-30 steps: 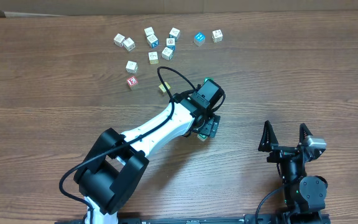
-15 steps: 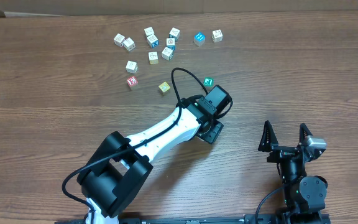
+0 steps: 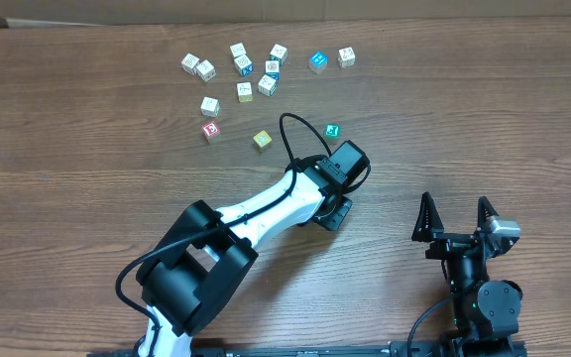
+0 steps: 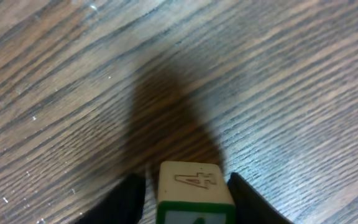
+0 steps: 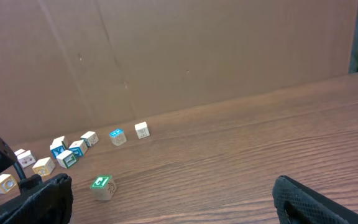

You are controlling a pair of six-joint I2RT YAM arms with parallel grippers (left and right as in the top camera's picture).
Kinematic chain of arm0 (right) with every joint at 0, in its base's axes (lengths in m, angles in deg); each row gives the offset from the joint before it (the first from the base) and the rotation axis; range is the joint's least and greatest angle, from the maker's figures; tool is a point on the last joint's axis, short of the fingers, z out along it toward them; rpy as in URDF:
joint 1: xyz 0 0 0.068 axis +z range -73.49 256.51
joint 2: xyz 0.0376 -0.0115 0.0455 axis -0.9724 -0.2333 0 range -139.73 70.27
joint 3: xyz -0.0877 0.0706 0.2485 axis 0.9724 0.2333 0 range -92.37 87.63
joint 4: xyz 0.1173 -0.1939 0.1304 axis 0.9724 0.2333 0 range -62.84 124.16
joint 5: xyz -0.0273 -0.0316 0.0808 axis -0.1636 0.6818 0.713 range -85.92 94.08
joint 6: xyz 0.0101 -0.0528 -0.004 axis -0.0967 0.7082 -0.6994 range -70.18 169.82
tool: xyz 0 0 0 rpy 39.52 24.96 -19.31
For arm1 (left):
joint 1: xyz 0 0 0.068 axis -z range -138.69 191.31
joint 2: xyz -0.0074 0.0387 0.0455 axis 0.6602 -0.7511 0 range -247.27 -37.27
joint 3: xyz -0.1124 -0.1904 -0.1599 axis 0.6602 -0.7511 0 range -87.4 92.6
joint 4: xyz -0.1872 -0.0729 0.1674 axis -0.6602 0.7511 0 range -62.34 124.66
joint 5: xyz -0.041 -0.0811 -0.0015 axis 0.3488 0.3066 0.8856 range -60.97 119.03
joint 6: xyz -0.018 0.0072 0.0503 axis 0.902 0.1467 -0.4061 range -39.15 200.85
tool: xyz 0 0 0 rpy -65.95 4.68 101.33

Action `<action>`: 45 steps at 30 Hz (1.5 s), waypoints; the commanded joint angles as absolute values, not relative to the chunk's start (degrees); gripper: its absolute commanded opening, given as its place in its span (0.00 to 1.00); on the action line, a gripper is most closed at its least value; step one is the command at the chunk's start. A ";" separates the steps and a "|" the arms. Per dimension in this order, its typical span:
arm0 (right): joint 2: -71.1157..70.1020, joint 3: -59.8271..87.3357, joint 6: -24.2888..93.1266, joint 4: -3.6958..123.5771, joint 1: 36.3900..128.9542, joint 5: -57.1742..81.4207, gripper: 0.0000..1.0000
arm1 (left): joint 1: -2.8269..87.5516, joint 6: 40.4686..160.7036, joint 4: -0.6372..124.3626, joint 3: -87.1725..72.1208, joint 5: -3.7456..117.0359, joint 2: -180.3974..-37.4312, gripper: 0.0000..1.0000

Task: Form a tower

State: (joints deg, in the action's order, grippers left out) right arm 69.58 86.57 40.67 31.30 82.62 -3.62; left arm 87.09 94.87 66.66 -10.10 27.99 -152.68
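No tower stands yet. At the upper left of the overhead view the loose cubes (image 3: 244, 90) lie scattered on the table (image 3: 87, 149). The yellow cube (image 3: 262, 140) sits alone at upper centre, and the teal cube (image 3: 332, 130) sits alone just right of it, so all the stacking is still to do.

My left hand (image 3: 333, 208) hangs just below the teal cube. In the left wrist view its fingers (image 4: 128, 198) flank the green-faced cube (image 4: 194, 186), marked 4, at the bottom edge. They are nearly on it, but I cannot tell if they pinch it yet. I take this cube for the base.

At the lower right my right hand (image 3: 455, 213) is spread wide, holding nothing.

A second ago my left arm lay over the yellow and teal cubes — it has since turned and shifted slightly down the view and both are now clear. The right hand has not moved.
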 commanded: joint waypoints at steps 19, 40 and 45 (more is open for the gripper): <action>70.10 87.16 40.93 31.06 82.88 -3.60 1.00 | 87.07 124.79 68.93 -8.44 14.68 -152.97 0.42; 70.10 87.16 40.93 31.06 82.88 -3.60 1.00 | 87.11 126.26 70.79 -8.44 23.71 -152.97 0.29; 70.10 87.16 40.93 31.06 82.88 -3.60 1.00 | 87.11 126.19 70.79 -8.44 25.94 -152.97 0.32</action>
